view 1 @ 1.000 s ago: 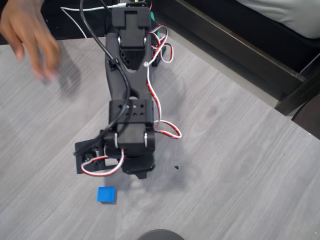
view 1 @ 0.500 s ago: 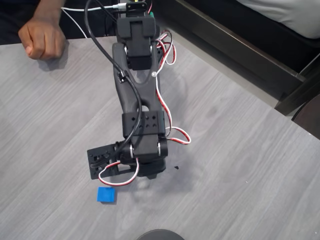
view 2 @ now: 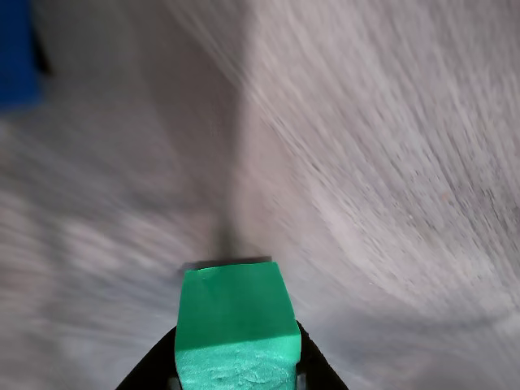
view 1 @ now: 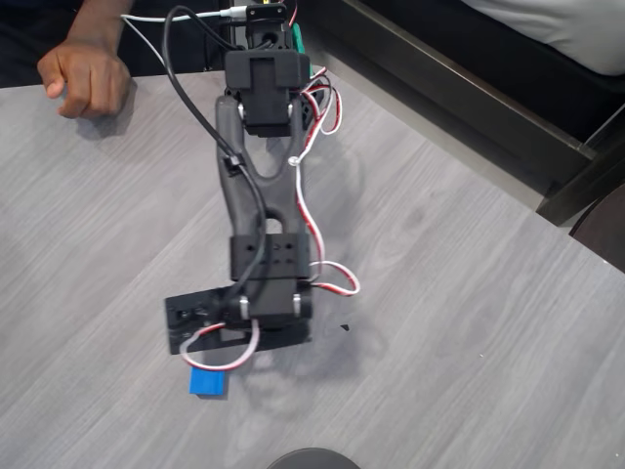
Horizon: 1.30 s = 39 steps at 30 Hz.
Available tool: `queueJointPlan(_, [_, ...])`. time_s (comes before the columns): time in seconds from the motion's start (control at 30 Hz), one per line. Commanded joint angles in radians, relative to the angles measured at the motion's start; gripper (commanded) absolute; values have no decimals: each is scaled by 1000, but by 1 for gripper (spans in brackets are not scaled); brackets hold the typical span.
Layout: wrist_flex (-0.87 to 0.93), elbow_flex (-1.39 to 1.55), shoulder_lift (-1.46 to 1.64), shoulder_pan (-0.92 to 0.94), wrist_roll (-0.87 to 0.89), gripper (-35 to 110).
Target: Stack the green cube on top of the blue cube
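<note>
green cube (view 2: 236,325): in my grip, wrist view bottom centre, black fingers pressed on both its sides, held down at table level.
blue cube (view 1: 207,382): on the table, overhead view low left of centre, just under my wrist's front edge, a red-white wire loop crossing its top. In wrist view it's a blue patch at top-left corner (view 2: 16,53), well apart from the green one.
gripper (view 2: 236,370): narrow, clamped on green cube; fingertips only partly seen at frame bottom.
writing/labels: none readable on cubes or arm; wrist pic blurred.
table (view 1: 469,322): grey wood-grain, bare to the right and left of my arm, plenty of room. Far edge runs diagonal at upper right, dark frame beyond it.
bottom edge: dark round thing (view 1: 312,459) near, just below the blue cube's area.
person's hand (view 1: 86,76): fist resting on table, top left, well apart from cubes.
</note>
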Motion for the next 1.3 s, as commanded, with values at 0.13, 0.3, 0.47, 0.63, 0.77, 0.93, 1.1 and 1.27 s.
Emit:
queueJointPlan(0.13, [158, -466, -29, 140, 11, 0])
queueJointPlan(0.3, [232, -713, -150, 187, -6, 0])
queueJointPlan(0.47, [232, -756, -218, 206, -18, 0])
queueJointPlan(0.63, [239, -874, -325, 218, -18, 0])
queueJointPlan(0.77, [241, -936, -385, 219, -21, 0])
queueJointPlan(0.93, [241, -965, -423, 209, -21, 0])
queueJointPlan(1.1, [241, -971, -437, 199, -21, 0])
queueJointPlan(1.27, [241, -971, -442, 199, -21, 25])
